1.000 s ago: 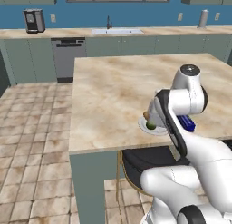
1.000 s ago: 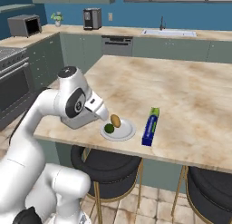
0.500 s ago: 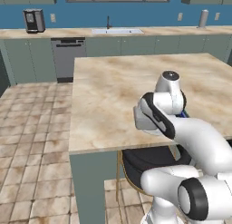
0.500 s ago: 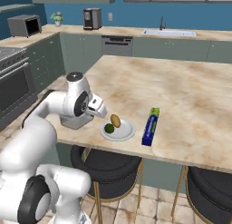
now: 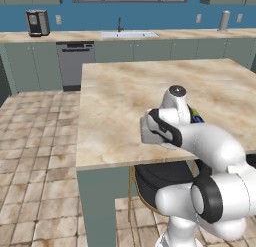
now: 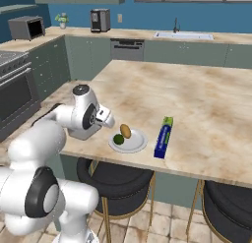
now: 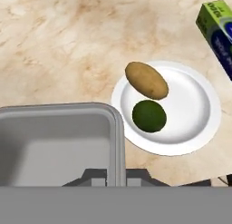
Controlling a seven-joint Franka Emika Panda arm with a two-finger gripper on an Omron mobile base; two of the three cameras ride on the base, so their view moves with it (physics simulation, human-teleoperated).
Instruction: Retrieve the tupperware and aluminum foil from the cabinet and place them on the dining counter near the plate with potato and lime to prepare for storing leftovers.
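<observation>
Clamped on the rim of the tupperware point(image 7: 59, 141), the gripper point(image 7: 117, 182) has its fingers pinched tight on the grey container's wall and carries it just above the dining counter point(image 6: 206, 114), close to the near edge. From where I stand, the container hangs off the hand on the side away from the plate point(image 7: 190, 114), so the free spot for it lies right beneath, just beside the plate's rim rather than on it.

A little farther in, the plate holds the potato point(image 7: 146, 80) and the lime point(image 7: 149, 115), touching each other. Beyond the plate, toward the counter's right end, the aluminum foil point(image 6: 164, 136) already lies flat, its long axis running from near edge to far edge, yellow-green end away from me.

Compared with a second ago, the arm has folded lower and the hand has dropped nearer the marble; plate and foil have not stirred.
</observation>
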